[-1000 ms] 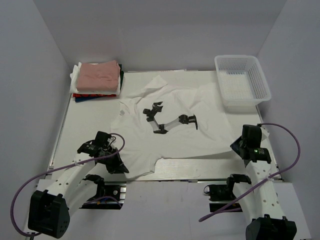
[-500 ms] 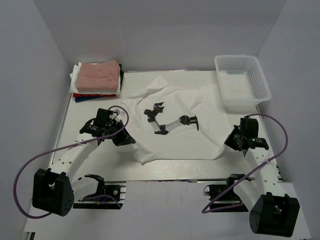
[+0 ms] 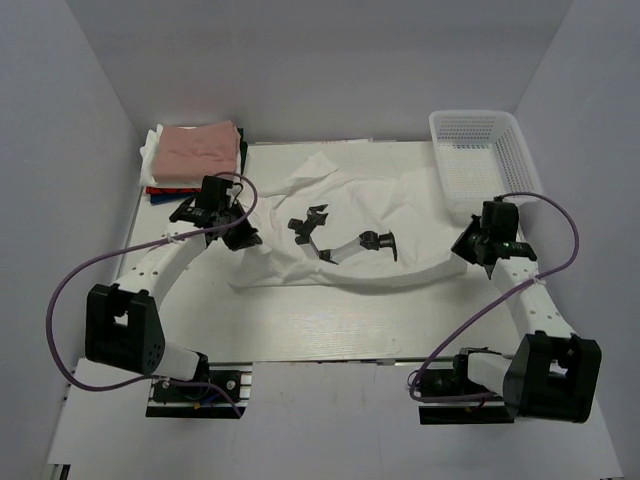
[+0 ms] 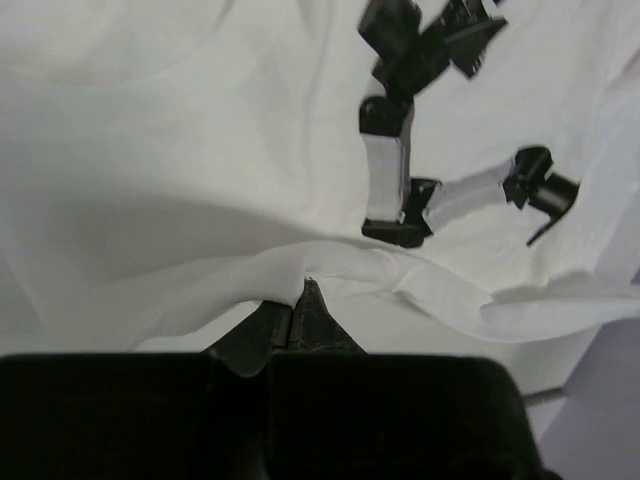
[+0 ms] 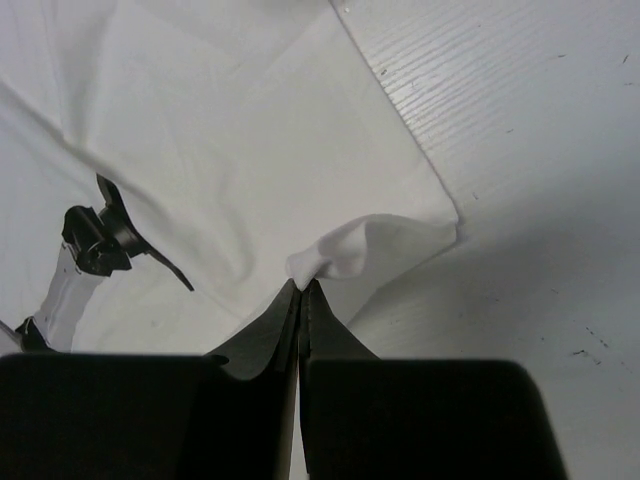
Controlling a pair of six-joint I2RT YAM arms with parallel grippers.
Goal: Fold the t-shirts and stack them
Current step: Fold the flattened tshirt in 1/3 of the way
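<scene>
The left gripper [image 3: 238, 236] and right gripper [image 3: 466, 250], jaws pinched tight on hem cloth, are drawing the near edge of the white t-shirt [image 3: 350, 215] rearward across the table [image 3: 330, 320] centre; fold 1 is progressing.

White t-shirt [image 3: 400, 215], centre of frame, black graphic print [image 3: 340, 242] face up: rumpled, near hem lifted over the body at both corners, lower edge a curved fold, sleeves bunched at the top. Folded stack [image 3: 190, 185] upper left: dusty-pink shirt [image 3: 198, 150] on top, white, dark and red ones beneath
</scene>
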